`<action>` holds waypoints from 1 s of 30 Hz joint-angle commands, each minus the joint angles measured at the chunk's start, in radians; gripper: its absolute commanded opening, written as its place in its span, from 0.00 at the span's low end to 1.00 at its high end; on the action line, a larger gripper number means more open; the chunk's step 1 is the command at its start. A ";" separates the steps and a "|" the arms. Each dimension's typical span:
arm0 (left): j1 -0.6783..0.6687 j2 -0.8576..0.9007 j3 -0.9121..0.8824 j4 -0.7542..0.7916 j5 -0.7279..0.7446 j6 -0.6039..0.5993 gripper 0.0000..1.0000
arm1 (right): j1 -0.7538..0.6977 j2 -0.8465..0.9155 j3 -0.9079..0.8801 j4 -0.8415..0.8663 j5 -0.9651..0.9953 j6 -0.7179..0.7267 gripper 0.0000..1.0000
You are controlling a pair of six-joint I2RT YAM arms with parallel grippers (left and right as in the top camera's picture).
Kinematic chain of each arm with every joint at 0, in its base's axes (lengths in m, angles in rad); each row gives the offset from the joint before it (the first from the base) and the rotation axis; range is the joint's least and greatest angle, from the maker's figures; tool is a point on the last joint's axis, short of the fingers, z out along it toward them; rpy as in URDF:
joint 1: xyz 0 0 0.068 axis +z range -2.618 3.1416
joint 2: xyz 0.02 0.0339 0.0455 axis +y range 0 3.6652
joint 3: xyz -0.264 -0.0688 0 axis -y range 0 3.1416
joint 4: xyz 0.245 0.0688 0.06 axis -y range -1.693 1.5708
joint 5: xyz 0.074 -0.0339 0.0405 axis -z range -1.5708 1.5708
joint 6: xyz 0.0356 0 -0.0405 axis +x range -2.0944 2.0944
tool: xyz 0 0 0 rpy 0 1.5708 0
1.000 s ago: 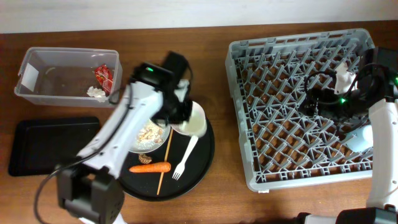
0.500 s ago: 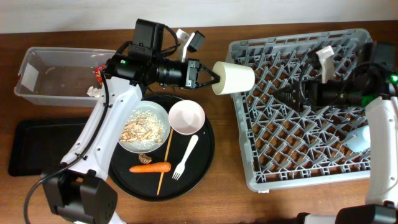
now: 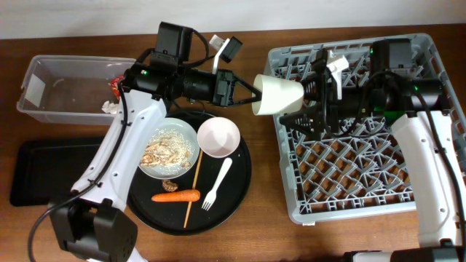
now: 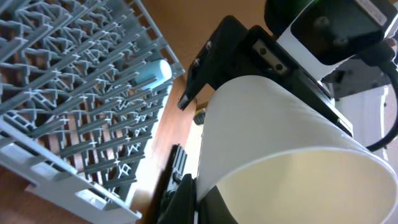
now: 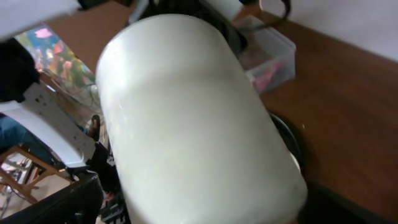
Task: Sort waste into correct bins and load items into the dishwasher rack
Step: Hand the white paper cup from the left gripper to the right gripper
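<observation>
My left gripper (image 3: 244, 91) is shut on the rim of the small white cup (image 3: 278, 95) and holds it sideways in the air at the left edge of the grey dishwasher rack (image 3: 364, 182). My right gripper (image 3: 314, 97) is at the cup's base, with its fingers spread wide on either side. The cup fills the left wrist view (image 4: 280, 143) and the right wrist view (image 5: 193, 118). A light blue cup (image 4: 152, 73) lies in the rack. The clear tub (image 3: 44, 102) holds the red wrapper (image 3: 119, 86) and the tissue wad (image 3: 111, 107).
The round black tray (image 3: 237, 189) carries a white bowl of rice scraps (image 3: 169, 149), an empty white bowl (image 3: 218, 136), the carrot (image 3: 176, 196), the white fork (image 3: 216, 183) and the wooden stick (image 3: 192, 191). The flat black tray (image 3: 44, 171) lies at the front left.
My left gripper lifted the white cup off the round tray and carried it right to the rack's edge. My right gripper swung left across the rack to the cup's base.
</observation>
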 commanded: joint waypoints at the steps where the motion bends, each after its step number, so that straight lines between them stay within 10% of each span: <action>1: 0.001 -0.009 0.010 0.002 0.060 0.013 0.00 | 0.012 0.006 0.008 0.025 -0.080 -0.015 1.00; 21: 0.002 -0.009 0.010 0.003 0.060 0.013 0.01 | 0.012 0.006 0.008 0.043 -0.151 -0.052 0.60; 30: 0.002 -0.009 0.010 -0.084 -0.186 0.014 0.56 | 0.011 0.005 0.008 0.044 0.042 0.093 0.52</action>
